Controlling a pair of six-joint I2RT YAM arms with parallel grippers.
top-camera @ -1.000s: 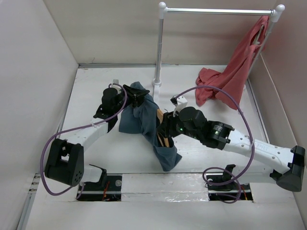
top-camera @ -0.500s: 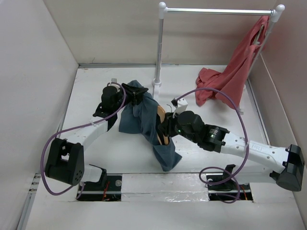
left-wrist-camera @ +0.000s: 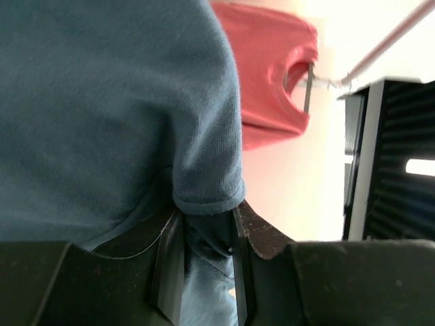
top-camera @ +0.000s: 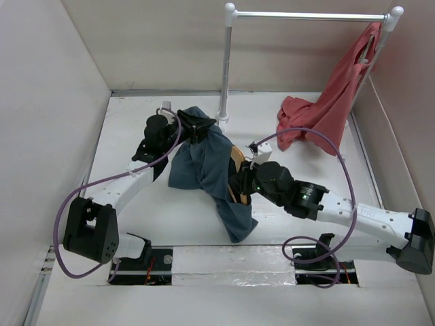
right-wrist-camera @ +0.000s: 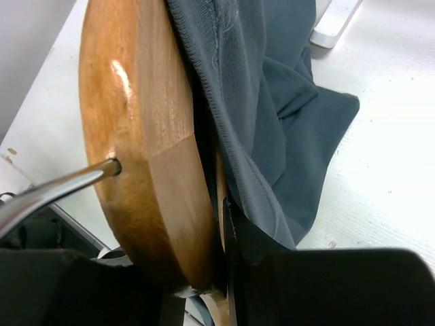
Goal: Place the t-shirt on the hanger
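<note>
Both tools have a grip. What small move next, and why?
Probably draw the left tool, with its pinched hem of the shirt, across over the hanger while the right tool holds the hanger steady: the wood shows bare, with cloth lying only along one side.

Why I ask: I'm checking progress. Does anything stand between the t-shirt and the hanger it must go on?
Nothing visible does. The t-shirt lies directly against the hanger, on its wooden side, draped partly over it. The right claw grips the hanger, and the left claw pinches a fold of the t-shirt.
</note>
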